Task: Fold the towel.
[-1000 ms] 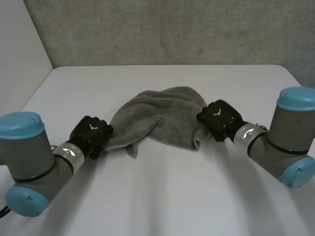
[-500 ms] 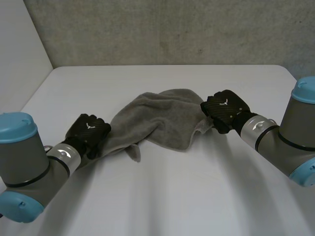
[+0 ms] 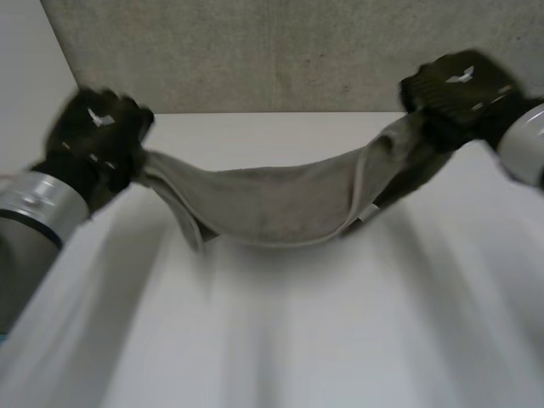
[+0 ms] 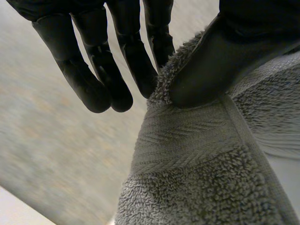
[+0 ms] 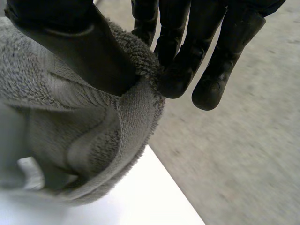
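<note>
my left hand [image 3: 95, 136] is clamped on one end of the towel [image 3: 272, 202] and my right hand [image 3: 455, 85] is clamped on the other end, so the two hands are well apart with the towel strung between them. the grey towel hangs as a sagging band, its middle dipping lowest, over the white worktop [image 3: 306, 331]. i cannot tell whether that lowest fold touches the worktop. near the right hand's end a hemmed edge loops down from the towel, and near the left hand's end a narrow flap droops from it

seen along my left palm, the thumb [image 4: 211, 65] presses the towel's edge against the nearest finger. the other fingers [image 4: 93, 79] are straight and free beside the towel. the towel's flat woven border runs just under the thumb, with the fluffy pile beyond it

seen along my right palm, the thumb [image 5: 79, 47] pinches a bunched edge of the towel against the fingers [image 5: 178, 70]. the towel falls away from that pinch in soft folds, with the worktop's edge beneath it

a rough grey wall [image 3: 255, 51] stands behind the towel
</note>
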